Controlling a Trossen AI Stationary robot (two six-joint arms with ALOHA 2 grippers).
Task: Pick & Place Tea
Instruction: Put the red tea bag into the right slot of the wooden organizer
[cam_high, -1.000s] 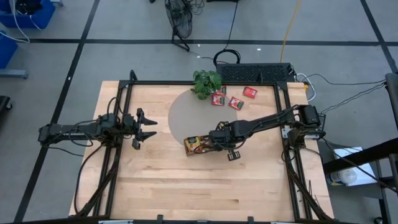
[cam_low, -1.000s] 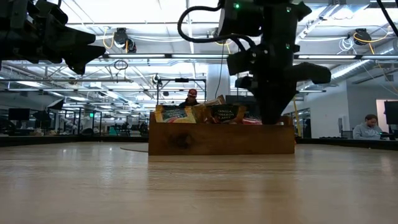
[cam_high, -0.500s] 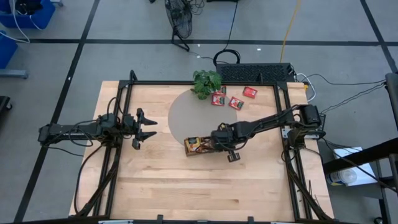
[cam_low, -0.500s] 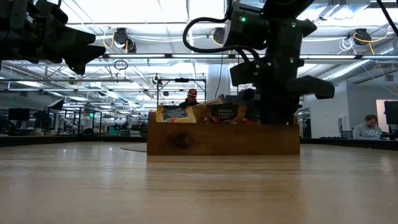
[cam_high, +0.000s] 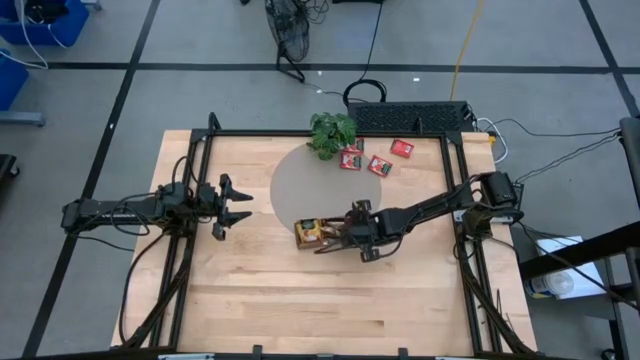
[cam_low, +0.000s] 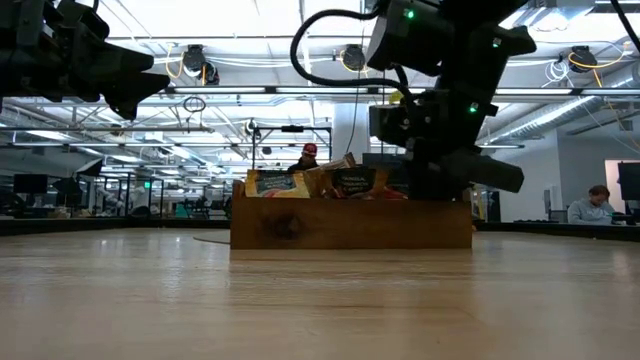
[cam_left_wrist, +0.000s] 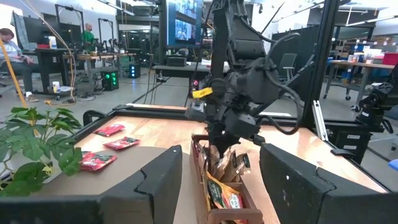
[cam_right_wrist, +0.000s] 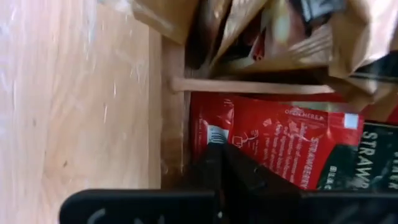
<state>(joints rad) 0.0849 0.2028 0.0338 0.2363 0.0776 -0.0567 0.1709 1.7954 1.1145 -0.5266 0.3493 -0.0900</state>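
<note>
The wooden tray (cam_high: 306, 238) stands near the table's middle, full of upright tea packets (cam_low: 345, 183) in red, orange-yellow and beige. My right gripper (cam_high: 349, 237) reaches down into the tray's right end. In the right wrist view it (cam_right_wrist: 217, 155) is shut over a red tea packet (cam_right_wrist: 273, 140) beside the tray wall (cam_right_wrist: 171, 137). Four more red packets (cam_high: 378, 165) lie flat toward the far edge. My left gripper (cam_high: 240, 205) hovers open over the table's left side, touching nothing. My right gripper comes from above, pointing down into the tray's right-end compartment. Its shut fingers (cam_right_wrist: 249, 180) sit on the red tea packet near one edge (cam_right_wrist: 239, 140). The fingers cover the place of contact. The packet stays inside the tray, against the wall.
A leafy potted plant (cam_high: 332, 131) stands at the far edge, beside a round grey mat (cam_high: 300, 185). A wooden divider (cam_right_wrist: 249, 86) splits the tray's compartments. Black frame rails (cam_high: 190, 250) run along the left and right sides. Bare wood stretches toward the near edge.
My right gripper has moved toward the table's near edge and dropped lower into the tray's right end. The tray has shifted a little toward the table's left.
</note>
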